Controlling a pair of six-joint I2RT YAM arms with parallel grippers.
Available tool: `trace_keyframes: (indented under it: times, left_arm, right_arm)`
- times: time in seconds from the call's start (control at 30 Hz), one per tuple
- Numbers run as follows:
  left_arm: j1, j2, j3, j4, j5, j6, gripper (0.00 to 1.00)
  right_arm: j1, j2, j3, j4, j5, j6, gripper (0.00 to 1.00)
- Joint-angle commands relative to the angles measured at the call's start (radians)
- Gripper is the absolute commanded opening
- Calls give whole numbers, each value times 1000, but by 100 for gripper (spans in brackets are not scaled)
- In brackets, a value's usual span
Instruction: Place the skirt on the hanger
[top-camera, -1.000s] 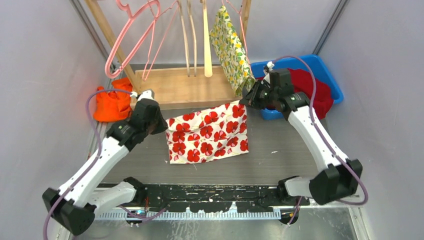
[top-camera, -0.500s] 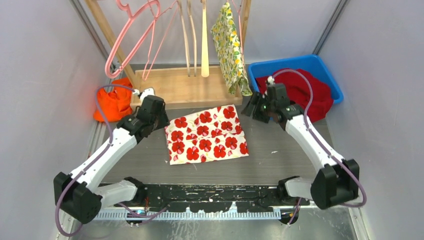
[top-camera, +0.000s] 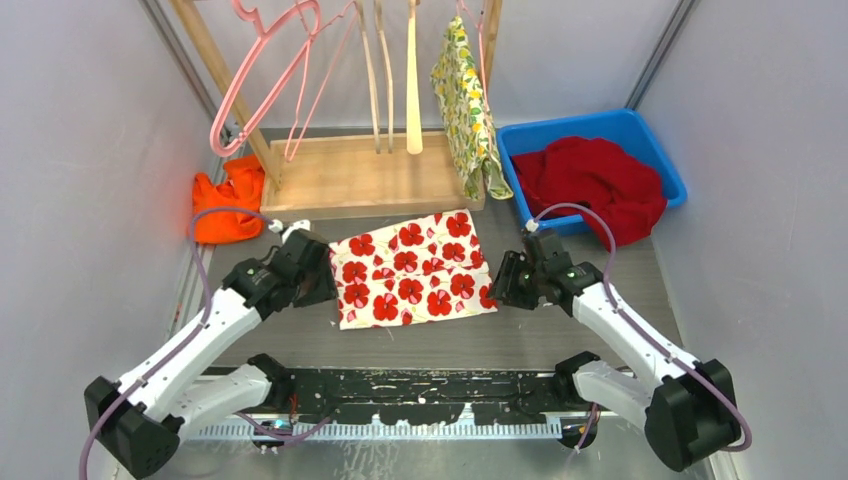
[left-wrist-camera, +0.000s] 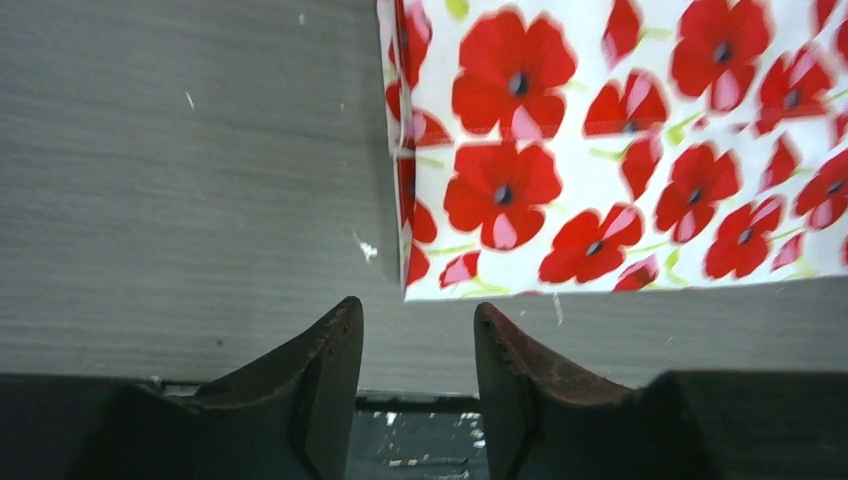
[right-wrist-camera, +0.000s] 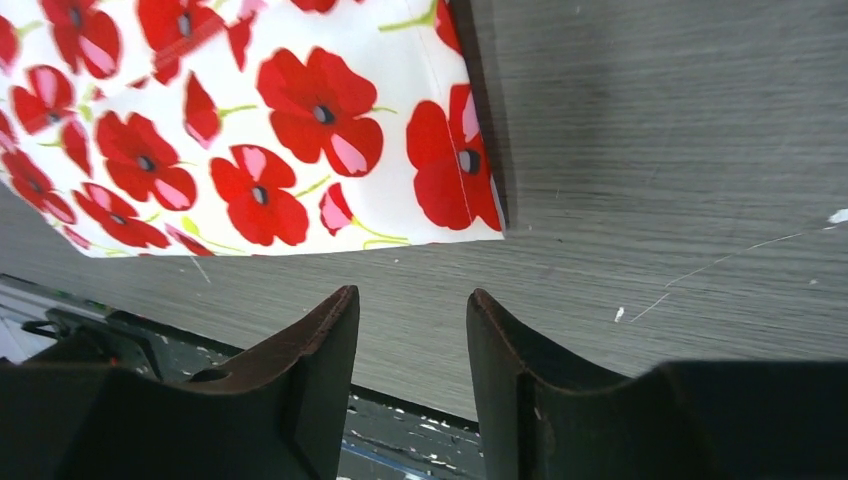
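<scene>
Both arms have dropped lower in the frame and let go. The white cotton skirt printed with red poppies (top-camera: 412, 268) now lies flat at centre on the grey woodgrain table (top-camera: 560, 330). The left gripper (left-wrist-camera: 415, 315) and right gripper (right-wrist-camera: 410, 300) hover released and empty at its lower corners. Pinching the stitched hem squarely should suit this thin, limp cloth. A pale wooden hanger (top-camera: 412, 90) hangs at upper centre.
</scene>
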Motion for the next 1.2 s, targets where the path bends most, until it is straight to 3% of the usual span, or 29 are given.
trace_keyframes:
  times: [0.0, 0.13, 0.6, 0.93, 1.17]
  left_arm:
    - [-66, 84, -1, -95, 31, -105, 44]
    - [-113, 137, -23, -123, -4, -165, 42]
    - [-121, 206, -150, 31, -98, -258, 46]
    - [-122, 202, -208, 181, -18, -234, 45]
    - [-127, 300, -228, 216, -5, -237, 44]
  right_arm:
    - [64, 39, -38, 88, 63, 64, 49]
    - [110, 79, -61, 101, 134, 79, 49]
    - [133, 212, -10, 148, 302, 58, 53]
    - [139, 243, -2, 159, 316, 48, 53]
    - [143, 267, -1, 172, 312, 49, 53]
